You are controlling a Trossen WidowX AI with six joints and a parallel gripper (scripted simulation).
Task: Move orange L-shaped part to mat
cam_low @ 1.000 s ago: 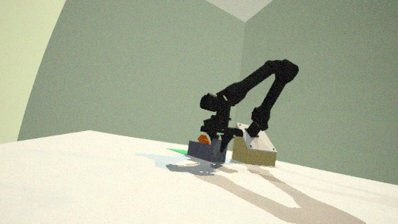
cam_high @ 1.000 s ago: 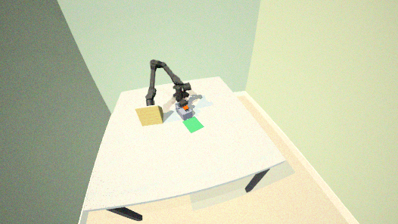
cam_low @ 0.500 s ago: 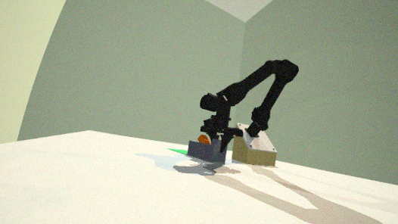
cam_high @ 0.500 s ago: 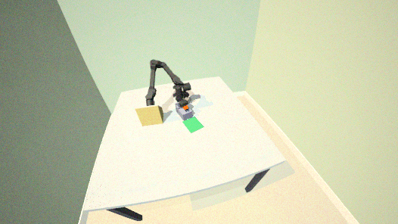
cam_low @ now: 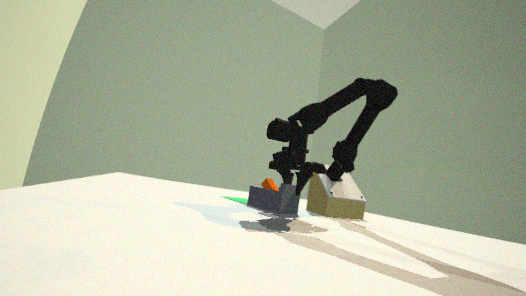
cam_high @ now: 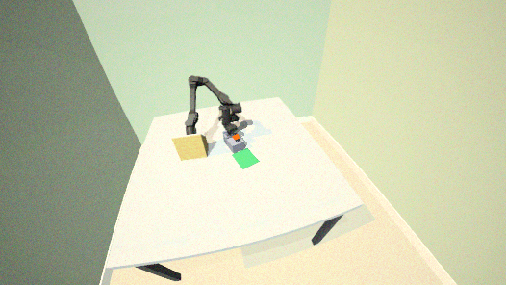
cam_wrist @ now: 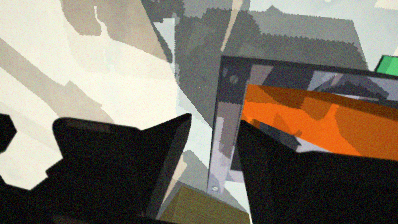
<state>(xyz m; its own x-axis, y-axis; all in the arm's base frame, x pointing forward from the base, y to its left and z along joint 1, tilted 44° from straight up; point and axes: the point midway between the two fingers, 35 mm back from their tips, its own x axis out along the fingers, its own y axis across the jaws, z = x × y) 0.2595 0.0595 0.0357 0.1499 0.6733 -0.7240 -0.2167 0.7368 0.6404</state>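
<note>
The orange L-shaped part (cam_high: 236, 138) (cam_low: 270, 184) (cam_wrist: 320, 120) lies in the grey tray (cam_high: 239, 144) (cam_low: 267, 200) (cam_wrist: 225, 125). It is tilted: one end sticks up above the tray's rim in the exterior view. My gripper (cam_high: 232, 130) (cam_low: 294, 187) (cam_wrist: 214, 121) is down at the tray's other end, partly open with nothing between the fingers. In the wrist view one finger rests on the orange part and the other hangs outside the tray's wall. The green mat (cam_high: 245, 159) (cam_low: 235, 199) (cam_wrist: 387, 66) lies flat beside the tray.
A tan wedge-shaped block (cam_high: 190, 147) (cam_low: 335, 200) (cam_wrist: 200, 210) stands close to the tray, on the arm-base side. The arm's base (cam_high: 190, 126) is at the table's back edge.
</note>
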